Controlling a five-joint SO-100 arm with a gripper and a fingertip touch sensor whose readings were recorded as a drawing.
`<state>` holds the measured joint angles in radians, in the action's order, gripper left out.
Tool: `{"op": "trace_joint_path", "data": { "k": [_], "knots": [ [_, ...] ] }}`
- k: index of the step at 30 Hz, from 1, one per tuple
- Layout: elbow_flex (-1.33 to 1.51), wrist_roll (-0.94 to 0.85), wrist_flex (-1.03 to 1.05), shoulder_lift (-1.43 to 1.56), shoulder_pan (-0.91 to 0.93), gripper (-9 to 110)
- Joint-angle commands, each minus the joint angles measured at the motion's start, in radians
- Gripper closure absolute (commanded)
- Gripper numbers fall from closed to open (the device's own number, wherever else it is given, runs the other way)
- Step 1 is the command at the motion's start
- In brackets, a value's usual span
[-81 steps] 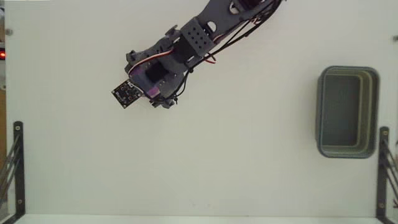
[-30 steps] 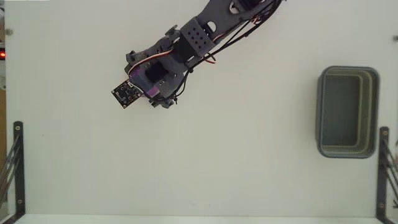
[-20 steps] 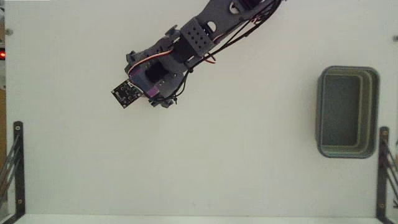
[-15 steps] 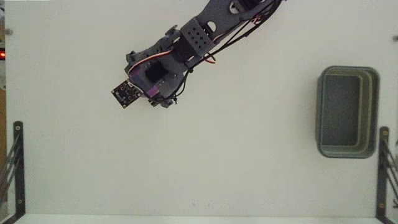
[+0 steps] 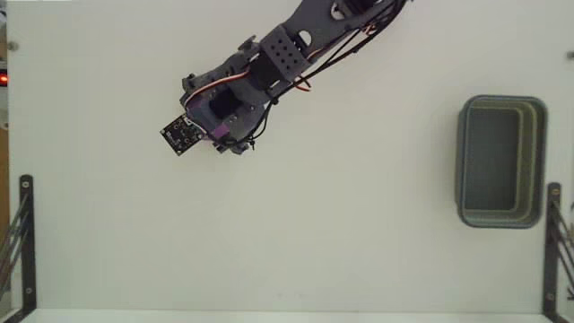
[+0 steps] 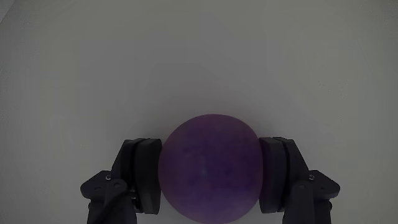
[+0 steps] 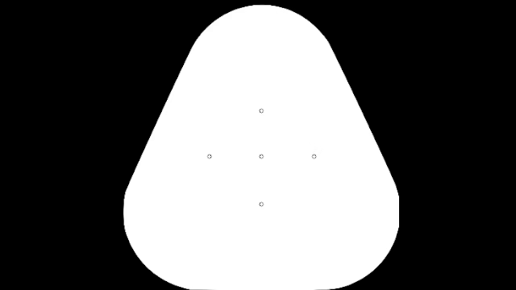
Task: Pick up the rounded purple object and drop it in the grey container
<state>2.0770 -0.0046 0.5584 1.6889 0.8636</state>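
Fingers: the two dark fingers (image 6: 140, 177) are pressed on the purple ball (image 6: 209, 167), one on each side. They are grasping it.
Ball: round, smooth and purple. It sits right between the fingers and fills the gap. In the fixed view only a small purple bit (image 5: 218, 132) peeks out from under the arm.
Lifted or not: I cannot tell if the ball is off the desk (image 5: 296, 233) or touching it.
Arm: in the fixed view it reaches down from the top edge, and its small black circuit board (image 5: 180, 135) sticks out just beside the fingers.
Grey container: a long grey-green bin (image 5: 500, 161) with a thick rim. It is well apart from the fingers, far off to the right in the fixed view. Nothing shows inside it.
Step now: I think the grab is done and the lift and carry come next.
What could go wrong: the ball is round and smooth, so it could pop out if the grip is loose or the arm swings fast. Then it would roll away on the flat desk.
Also: letting go too early, over the thick rim, could make the ball bounce outside the bin.
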Motion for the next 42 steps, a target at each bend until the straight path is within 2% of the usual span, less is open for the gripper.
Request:
{"op": "trace_joint_path", "data": {
  "k": [1, 42],
  "knots": [
    [0.01, 0.005, 0.0, 0.007, 0.0, 12],
    [0.01, 0.005, 0.0, 0.007, 0.0, 23]
  ]
}}
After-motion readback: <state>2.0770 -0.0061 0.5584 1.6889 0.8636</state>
